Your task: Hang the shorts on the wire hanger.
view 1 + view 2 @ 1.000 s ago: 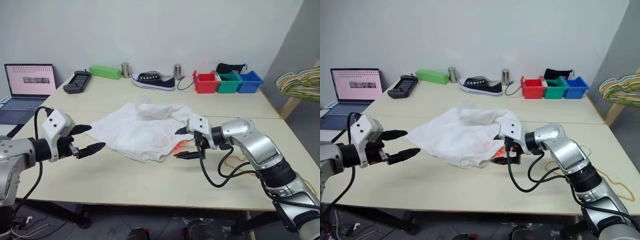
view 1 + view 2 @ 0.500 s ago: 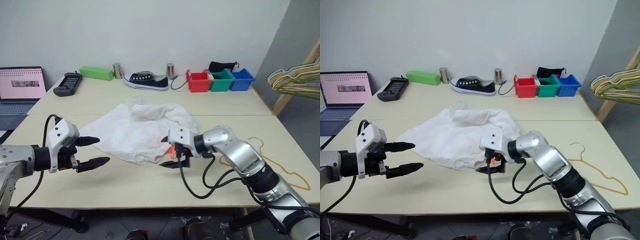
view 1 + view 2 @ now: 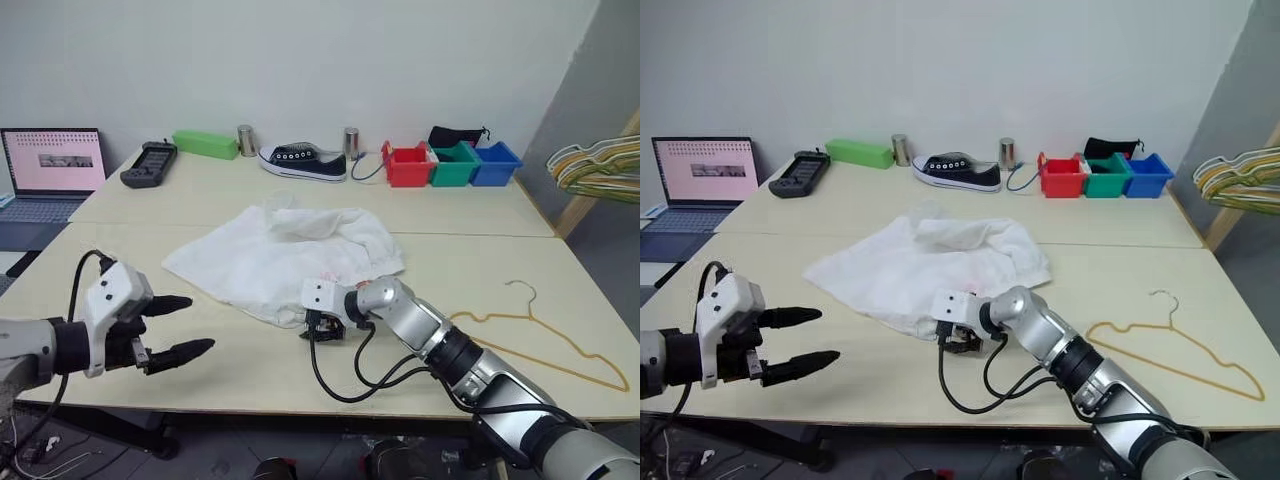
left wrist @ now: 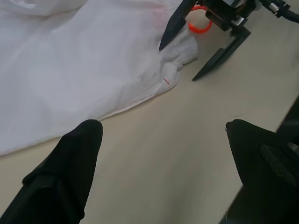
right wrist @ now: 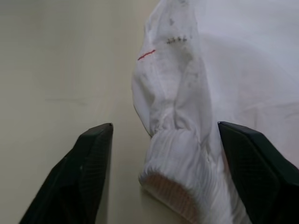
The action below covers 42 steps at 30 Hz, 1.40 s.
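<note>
Right gripper point(image 5: 159, 172) straddles the gathered corner of the wrinkled white fabric shorts point(image 3: 280, 255), fingers apart, not clamped. Left gripper point(image 3: 178, 328) hovers wide open, empty. Yellow-orange wire hanger point(image 3: 545, 335) lies apart on the table.

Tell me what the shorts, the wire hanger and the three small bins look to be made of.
The shorts: thin white woven fabric, matte, going by the wrinkles and the gathered elastic-looking waistband.
The wire hanger: thin bent wire, probably metal, with a yellow-orange coating and a paler hook.
The red bin, green bin and blue bin: likely moulded plastic, judging by the solid colour and smooth, rigid walls.
</note>
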Each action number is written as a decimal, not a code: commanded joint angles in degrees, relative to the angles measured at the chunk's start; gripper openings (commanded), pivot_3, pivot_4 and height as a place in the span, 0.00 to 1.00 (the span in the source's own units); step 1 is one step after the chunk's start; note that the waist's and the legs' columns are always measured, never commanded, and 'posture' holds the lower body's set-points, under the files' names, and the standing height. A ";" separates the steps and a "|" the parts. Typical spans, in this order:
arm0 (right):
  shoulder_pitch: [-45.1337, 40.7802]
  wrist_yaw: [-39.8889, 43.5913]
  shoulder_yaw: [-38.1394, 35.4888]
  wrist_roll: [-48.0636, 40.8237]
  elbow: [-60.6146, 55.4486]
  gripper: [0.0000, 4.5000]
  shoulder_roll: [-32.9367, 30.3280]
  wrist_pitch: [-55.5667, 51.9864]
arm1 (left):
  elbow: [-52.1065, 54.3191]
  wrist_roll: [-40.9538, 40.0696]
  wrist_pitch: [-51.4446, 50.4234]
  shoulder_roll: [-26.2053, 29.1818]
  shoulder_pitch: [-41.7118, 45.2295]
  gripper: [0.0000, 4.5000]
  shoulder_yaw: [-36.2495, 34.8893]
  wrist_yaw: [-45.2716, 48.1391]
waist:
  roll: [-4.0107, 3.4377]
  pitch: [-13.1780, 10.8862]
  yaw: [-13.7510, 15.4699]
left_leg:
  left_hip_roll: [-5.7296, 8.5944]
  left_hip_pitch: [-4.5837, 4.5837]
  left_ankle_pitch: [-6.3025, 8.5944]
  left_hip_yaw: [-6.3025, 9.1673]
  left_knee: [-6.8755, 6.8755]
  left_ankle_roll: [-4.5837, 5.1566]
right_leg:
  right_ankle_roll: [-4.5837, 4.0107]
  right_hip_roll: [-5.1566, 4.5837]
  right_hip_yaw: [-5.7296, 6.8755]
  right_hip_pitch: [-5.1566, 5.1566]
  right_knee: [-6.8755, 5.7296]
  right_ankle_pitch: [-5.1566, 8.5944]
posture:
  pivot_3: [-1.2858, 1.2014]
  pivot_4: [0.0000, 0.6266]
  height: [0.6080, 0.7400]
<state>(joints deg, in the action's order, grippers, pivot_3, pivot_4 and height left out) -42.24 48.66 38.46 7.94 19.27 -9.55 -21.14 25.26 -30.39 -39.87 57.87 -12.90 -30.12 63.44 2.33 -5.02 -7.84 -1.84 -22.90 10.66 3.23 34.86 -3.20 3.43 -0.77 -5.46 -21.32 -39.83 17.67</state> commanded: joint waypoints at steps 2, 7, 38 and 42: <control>-1.90 0.95 -0.77 1.97 1.97 0.53 -0.58 4.02 | 1.46 -0.65 0.10 0.00 -0.35 1.00 -3.97 -1.15 | 0.00 0.00 0.18 | 0.00 0.04 0.00 0.01 0.00 0.00 | -0.18 0.00 0.01 0.00 0.00 0.10 | 0.54 0.00 1.00; -2.32 2.35 -1.64 3.09 3.19 0.25 -2.35 6.54 | 1.03 -0.35 0.93 -0.19 -0.08 1.00 -3.24 -1.78 | -0.02 0.01 0.76 | 0.02 0.08 0.00 0.01 0.01 0.00 | -0.24 -0.01 -0.02 0.01 0.00 0.12 | 0.54 0.00 1.00; -4.49 39.20 -15.20 -17.14 -8.63 0.01 -28.26 5.36 | -25.88 16.93 27.57 -5.35 24.56 1.00 30.47 5.47 | -0.18 0.13 1.07 | -0.02 -0.15 0.03 -0.32 0.00 -0.01 | 0.20 -0.04 -0.16 0.33 0.75 -0.26 | 0.49 0.00 1.00; -4.60 39.42 -16.20 -18.78 -10.21 0.01 -28.50 1.23 | -28.93 18.81 30.29 -5.39 25.03 1.00 31.45 6.07 | -0.23 0.12 0.38 | -0.02 -0.25 0.04 -0.31 -0.01 -0.01 | 0.20 -0.04 -0.15 0.23 0.74 -0.25 | 0.47 0.00 1.00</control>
<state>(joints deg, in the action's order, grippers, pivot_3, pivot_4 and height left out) -45.15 86.64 25.18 -8.55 11.28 -37.52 -17.72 -2.70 -12.51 -11.58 52.14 10.94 0.98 69.26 2.10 -4.90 -7.46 -1.85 -23.15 10.70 2.92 34.86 -3.21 3.63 -0.81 -5.60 -21.09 -39.09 17.43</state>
